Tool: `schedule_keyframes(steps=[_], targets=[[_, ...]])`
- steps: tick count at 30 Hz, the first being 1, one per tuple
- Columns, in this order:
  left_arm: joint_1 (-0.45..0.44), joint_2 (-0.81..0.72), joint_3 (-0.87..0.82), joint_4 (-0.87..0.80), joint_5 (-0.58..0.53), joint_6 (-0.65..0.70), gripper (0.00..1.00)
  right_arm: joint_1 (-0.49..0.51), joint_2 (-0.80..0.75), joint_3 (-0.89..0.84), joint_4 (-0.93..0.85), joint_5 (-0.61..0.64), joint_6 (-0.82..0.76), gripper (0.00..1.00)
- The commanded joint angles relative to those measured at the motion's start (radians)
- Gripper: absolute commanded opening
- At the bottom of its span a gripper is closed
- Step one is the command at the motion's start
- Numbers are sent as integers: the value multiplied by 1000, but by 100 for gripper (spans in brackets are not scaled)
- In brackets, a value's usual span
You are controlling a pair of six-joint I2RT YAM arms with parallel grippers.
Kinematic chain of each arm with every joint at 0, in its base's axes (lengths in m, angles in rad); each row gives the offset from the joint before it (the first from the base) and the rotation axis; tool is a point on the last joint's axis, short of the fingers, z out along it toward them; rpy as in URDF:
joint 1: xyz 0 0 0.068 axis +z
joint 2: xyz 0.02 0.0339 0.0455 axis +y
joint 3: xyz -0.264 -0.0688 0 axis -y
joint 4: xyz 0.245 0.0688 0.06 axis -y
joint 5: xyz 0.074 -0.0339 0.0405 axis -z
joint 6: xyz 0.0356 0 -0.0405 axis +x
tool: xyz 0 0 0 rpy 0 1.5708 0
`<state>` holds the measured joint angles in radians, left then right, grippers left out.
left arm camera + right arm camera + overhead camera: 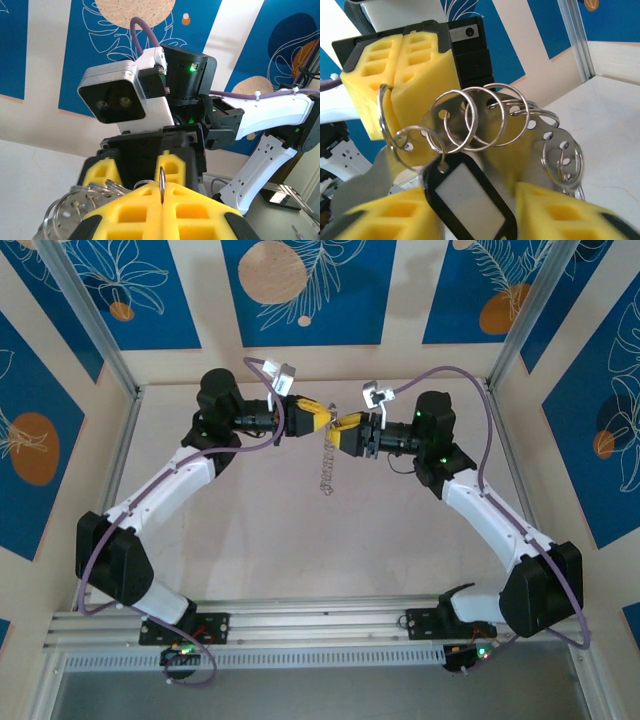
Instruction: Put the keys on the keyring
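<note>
Near the upper middle of the overhead view, the left gripper (322, 419) and the right gripper (345, 426) meet tip to tip above the pale table (290, 550). The keyring (327, 468) dangles from between them as a thin silvery strand, and its lower end reaches down toward the tabletop.

In the left wrist view, the left gripper (161, 192) is clenched. Its yellow fingers (135, 210) press together along a seam, and one wire ring of the keyring (75, 207) stands edge-on, pinched in it. The other rings bunch at the lower left of the frame. Facing it is the right gripper (137, 172), with its grey wrist camera (117, 100) above.

In the right wrist view, the clenched left gripper (390, 80) sits at the upper left with the ring looping out of its seam. The keyring (540, 135) arcs across the centre as a flat perforated metal strip threaded with overlapping rings. A black key tag (470, 200) with a pale window hangs off one ring at the bottom centre. It lies between the spread yellow fingers (570, 212) of the right gripper (475, 215). I cannot tell whether those fingers are pressing on the tag or the strip.
</note>
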<state>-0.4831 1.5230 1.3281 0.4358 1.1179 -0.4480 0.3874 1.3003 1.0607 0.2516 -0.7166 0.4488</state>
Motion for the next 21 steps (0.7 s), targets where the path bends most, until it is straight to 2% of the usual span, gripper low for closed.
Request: schedule_keyframes(steps=[1, 3, 5, 13, 21], targets=[[-6, -26, -7, 73, 11, -15, 0, 22, 1, 36, -22, 8, -29, 22], [-6, -27, -9, 79, 8, -18, 0, 34, -4, 32, -34, 7, -36, 9], [-6, -27, -12, 83, 3, -21, 0, 42, -5, 30, -44, 9, -43, 0], [-6, -29, -15, 92, -1, -26, 0, 108, 21, 66, -121, 23, -96, 0], [-6, -30, -27, 94, 0, -26, 0, 104, 15, 79, -153, 64, -111, 0]])
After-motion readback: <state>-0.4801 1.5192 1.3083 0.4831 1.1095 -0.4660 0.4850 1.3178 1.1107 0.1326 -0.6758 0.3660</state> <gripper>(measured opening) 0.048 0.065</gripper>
